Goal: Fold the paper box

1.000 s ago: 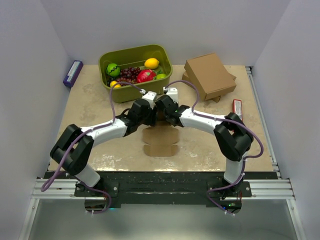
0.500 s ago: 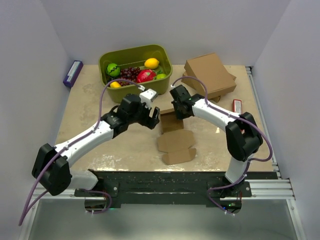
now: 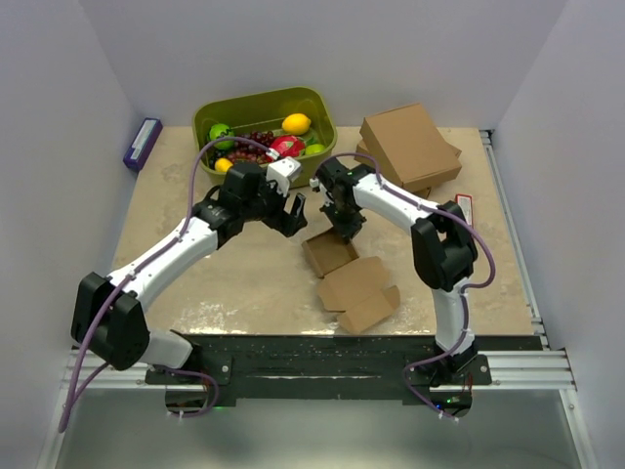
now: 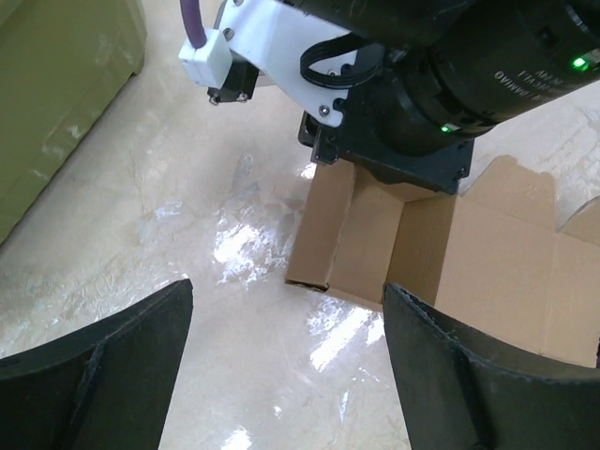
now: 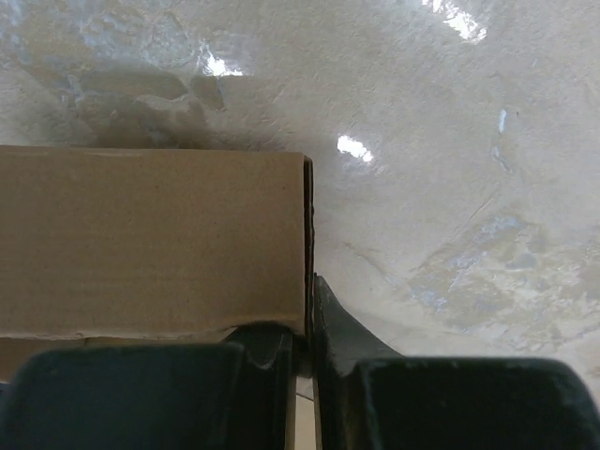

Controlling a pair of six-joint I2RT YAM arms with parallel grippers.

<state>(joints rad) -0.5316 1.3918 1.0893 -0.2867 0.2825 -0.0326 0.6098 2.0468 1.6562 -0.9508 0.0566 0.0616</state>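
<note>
**A:** How much of the right gripper [image 3: 344,232] shows from above?

**B:** Little. Its own black wrist covers the fingertips, so the pinch is hidden there. The wrist camera settles it: two dark fingers [image 5: 267,349], blurred and cut off by the bottom edge, are clamped on a thin upright wall of the plain brown cardboard paper box [image 5: 150,234].

**A:** And the rest of the box?

**B:** It is a die-cut sheet partly folded into a tray on the glossy tan table [image 3: 225,283]. It spreads from under that hand toward the arm bases. In the left wrist view its far flaps run off the right edge, and the right hand's body hides where the wall is gripped.

**A:** The left gripper [image 3: 292,215]?

**B:** Its jaws are wide apart with nothing between them. It is just to the left of the right hand and aimed at the raised wall, clear of the cardboard. Its fingertips are well above the table.

**A:** Arm poses?

**B:** The left arm stretches long and diagonal from its base. The right arm is sharply bent at the elbow, with the forearm reaching up and to the left and the wrist tipped downward.
</note>
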